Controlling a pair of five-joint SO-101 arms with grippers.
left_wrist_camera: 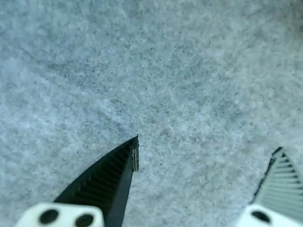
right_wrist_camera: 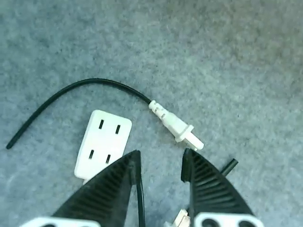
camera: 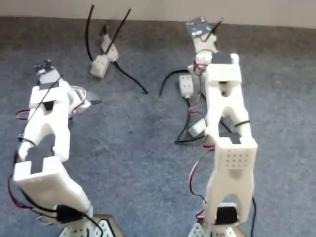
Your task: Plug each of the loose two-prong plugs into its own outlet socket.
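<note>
The right gripper [right_wrist_camera: 161, 158] is observed above a grey carpeted table surface [right_wrist_camera: 236, 56]. Its black ribbed fingers [right_wrist_camera: 113, 184] are parted by a moderate gap and nothing is held between them. Just beyond the fingertips, a white two-prong plug on a black cable [right_wrist_camera: 175, 125] is found lying flat and unplugged, with its prongs close to one fingertip. Just beside the plug, and apart from it, a white rectangular outlet block with two pairs of slots [right_wrist_camera: 103, 142] is seen lying face up, one corner covered by the other finger. In the high view the same outlet block [camera: 186, 85] is located close beside the right arm [camera: 224, 108]. The left gripper [left_wrist_camera: 208, 146] is recorded as spread wide and empty over carpet. A second white outlet block [camera: 100, 65], with black cables rising from it, is noted toward the far side of the table. Whether plugs are seated in it cannot be determined.
</note>
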